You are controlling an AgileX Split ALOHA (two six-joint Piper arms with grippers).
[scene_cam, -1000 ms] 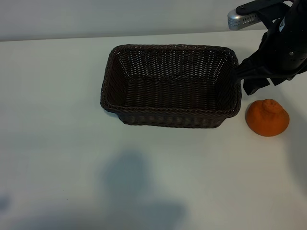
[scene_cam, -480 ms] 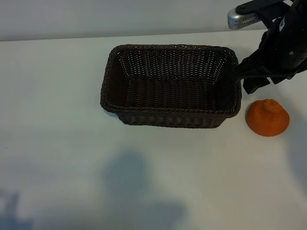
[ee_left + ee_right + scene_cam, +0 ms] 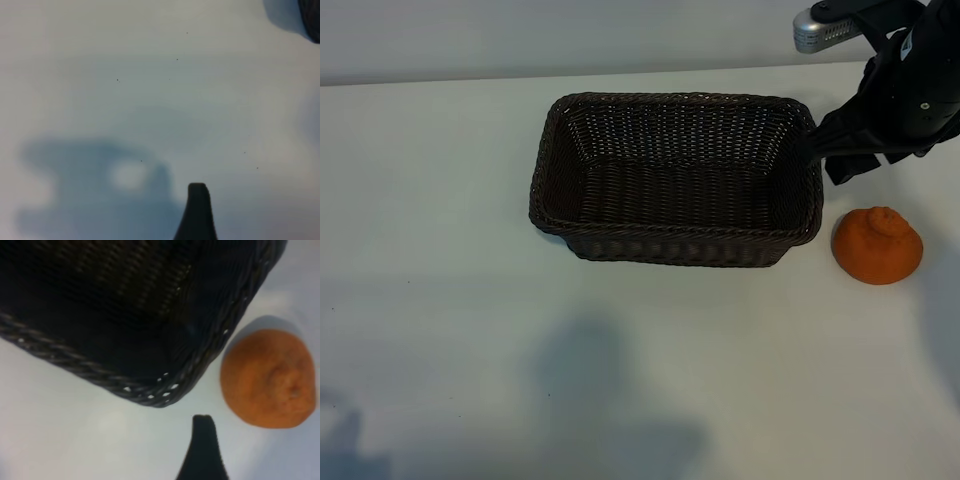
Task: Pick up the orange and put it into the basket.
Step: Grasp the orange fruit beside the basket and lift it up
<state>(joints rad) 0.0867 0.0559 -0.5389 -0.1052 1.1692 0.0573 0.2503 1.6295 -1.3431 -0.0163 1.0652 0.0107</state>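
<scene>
The orange point(image 3: 877, 246) sits on the white table just right of the basket point(image 3: 676, 243), apart from it, knob up. The dark brown wicker basket stands mid-table with nothing in it. My right gripper point(image 3: 841, 160) hovers open at the basket's far right corner, behind the orange and holding nothing. In the right wrist view one dark finger point(image 3: 203, 447) shows over bare table, with the orange point(image 3: 268, 379) and the basket's corner point(image 3: 165, 390) beyond it. Only one finger point(image 3: 197, 212) of my left gripper shows, over bare table, nothing gripped.
The white table point(image 3: 440, 200) stretches wide to the left of and in front of the basket. Soft arm shadows point(image 3: 605, 380) lie on its near part. A dark shape point(image 3: 311, 17) touches the corner of the left wrist view.
My right gripper has drifted slightly toward the far side of the table. The orange and basket have not moved. The shadow at the near left corner has shifted.
</scene>
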